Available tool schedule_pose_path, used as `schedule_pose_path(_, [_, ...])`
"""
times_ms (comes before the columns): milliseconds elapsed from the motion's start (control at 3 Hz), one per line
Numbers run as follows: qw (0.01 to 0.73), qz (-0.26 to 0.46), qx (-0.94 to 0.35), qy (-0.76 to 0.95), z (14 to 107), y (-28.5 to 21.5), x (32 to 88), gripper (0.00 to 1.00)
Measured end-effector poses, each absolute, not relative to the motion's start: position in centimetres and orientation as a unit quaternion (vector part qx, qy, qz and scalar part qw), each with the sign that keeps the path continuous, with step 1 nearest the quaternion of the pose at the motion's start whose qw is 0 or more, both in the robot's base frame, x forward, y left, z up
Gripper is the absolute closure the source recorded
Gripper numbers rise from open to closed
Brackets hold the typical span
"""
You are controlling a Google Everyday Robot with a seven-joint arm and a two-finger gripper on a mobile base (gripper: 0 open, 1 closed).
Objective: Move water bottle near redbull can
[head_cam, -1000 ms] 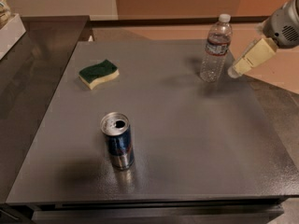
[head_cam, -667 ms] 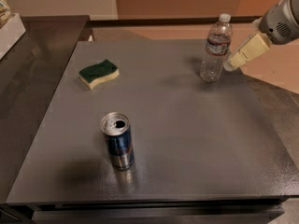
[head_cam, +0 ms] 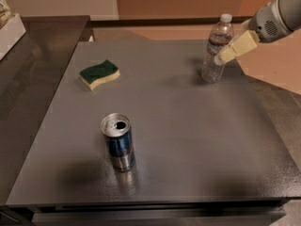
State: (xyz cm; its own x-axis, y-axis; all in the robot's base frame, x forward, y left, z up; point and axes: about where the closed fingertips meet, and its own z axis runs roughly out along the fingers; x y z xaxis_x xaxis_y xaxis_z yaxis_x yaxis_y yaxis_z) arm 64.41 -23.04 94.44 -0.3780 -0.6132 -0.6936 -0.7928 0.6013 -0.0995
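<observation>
- My gripper (head_cam: 225,55) reaches in from the upper right corner of the scene, at the far right part of the grey table (head_cam: 188,135), on the end of my pale grey arm (head_cam: 277,18).
- Its cream-coloured tip lies over the right side of the water bottle (head_cam: 212,67), at about the height of the dark label band. Whether my gripper is open or closed on the bottle, I cannot tell from this angle.
- The water bottle stands upright near the table's far right edge, white cap on top, its base on the surface.
- The redbull can (head_cam: 118,145) stands upright in the near left part of the table, well apart from the bottle. Its silver top faces the camera with the pull-tab hole showing.
- A green and yellow sponge (head_cam: 99,74) lies flat on the far left part of the table, green side up, apart from both the can and the bottle.
- A white box (head_cam: 10,32) sits on the dark counter at the left edge of the view, only partly in frame.
</observation>
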Motion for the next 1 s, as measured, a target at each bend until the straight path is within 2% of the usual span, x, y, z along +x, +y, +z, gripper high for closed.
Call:
schedule_pose_path(333, [0.358,0.152,-0.431,0.815,93.99,-21.67,65.18,0.0])
schedule_pose_path(1000, [0.365,0.176,-0.432,0.805,94.02,-20.7,65.6,0.35])
